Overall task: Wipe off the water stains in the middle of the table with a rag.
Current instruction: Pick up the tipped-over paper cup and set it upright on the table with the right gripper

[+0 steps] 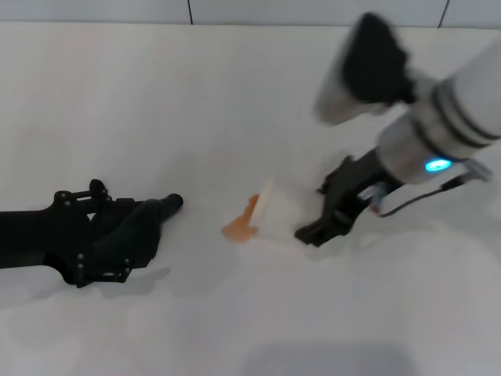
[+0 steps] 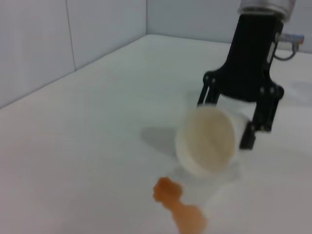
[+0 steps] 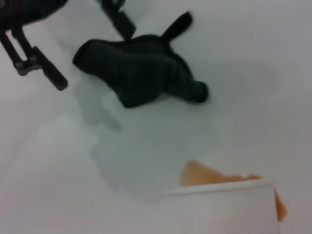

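At the middle of the white desk (image 1: 196, 110), the water stains (image 1: 241, 225) form a small orange-brown puddle, irregular and elongated, with a white paper cup (image 1: 283, 210) held tipped in the air by the right gripper just beside them, its open mouth turned toward the puddle. The left wrist view looks into that mouth, and no liquid can be made out inside the cup; the puddle sits on the desk just below its rim.

The right gripper (image 1: 325, 215) holds the cup above the desk, its black fingers (image 2: 257, 122) spread apart on either side of the cup's body. The arm above it is blurred.

The rag (image 1: 135, 235), a soft black cloth with a thin tail-like corner pointing toward the puddle, lies on the desk well to the left of the stains. The left gripper (image 1: 98, 243) is held up above the desk at the rag, its black fingers (image 3: 39, 63) straddling the cloth's near end; black on black, how far apart they stand and whether they grip the cloth cannot be told. The right wrist view cuts off most of that gripper.
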Robot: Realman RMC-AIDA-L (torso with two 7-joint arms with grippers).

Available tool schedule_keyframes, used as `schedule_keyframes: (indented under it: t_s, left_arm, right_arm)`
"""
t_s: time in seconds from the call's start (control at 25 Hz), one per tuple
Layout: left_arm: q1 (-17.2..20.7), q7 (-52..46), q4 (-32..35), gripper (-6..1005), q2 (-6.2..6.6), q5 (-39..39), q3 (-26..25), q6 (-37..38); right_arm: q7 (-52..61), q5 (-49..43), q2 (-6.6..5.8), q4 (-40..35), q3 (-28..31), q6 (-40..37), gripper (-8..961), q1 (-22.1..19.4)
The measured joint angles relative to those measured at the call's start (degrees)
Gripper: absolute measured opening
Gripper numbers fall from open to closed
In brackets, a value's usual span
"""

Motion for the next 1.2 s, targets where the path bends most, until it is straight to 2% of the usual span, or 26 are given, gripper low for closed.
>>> schedule_keyframes:
  t_s: [0.12,0.24,0.4,0.52,0.72,0.92,1.2]
  left_arm:
    - [0.1,0.0,0.0,845,0.03,-0.5,0.0,-0.1]
    - [0.1,0.0,0.0,845,0.12,-1.6,-0.1,-0.1]
    - [-0.1,-0.2,-0.1,845,0.12,-2.2,-0.1,-0.2]
    - [-0.5,-0.5,-0.1,845,0.04,-2.3,-0.1,-0.2]
    - [-0.8,-1.0,-0.2,845,0.0,-3.5,-0.1,0.0]
    - [-0.6,-1.1,-0.2,845,0.0,-3.6,0.0,0.1]
    - [0.1,-1.1,-0.2,845,-0.09,-5.2,0.2,0.9]
  right_arm:
    - [-9.1,5.2,-0.02,-1.9,8.3,-1.5,655,-5.4]
    - [-21.8,14.2,-0.08,0.4,17.5,-2.6,643,-9.7]
    - [-38.6,26.4,-0.32,9.2,26.7,-3.5,625,-12.2]
    - [-53.8,36.1,-0.43,20.8,32.8,-4.3,620,-12.2]
    - [-70.2,44.7,-0.45,33.6,36.7,-4.9,616,-11.5]
    - [-84.4,52.9,-0.33,44.5,37.1,-6.0,613,-11.5]
    - [-92.9,55.7,-0.23,53.4,36.6,-6.3,609,-11.6]
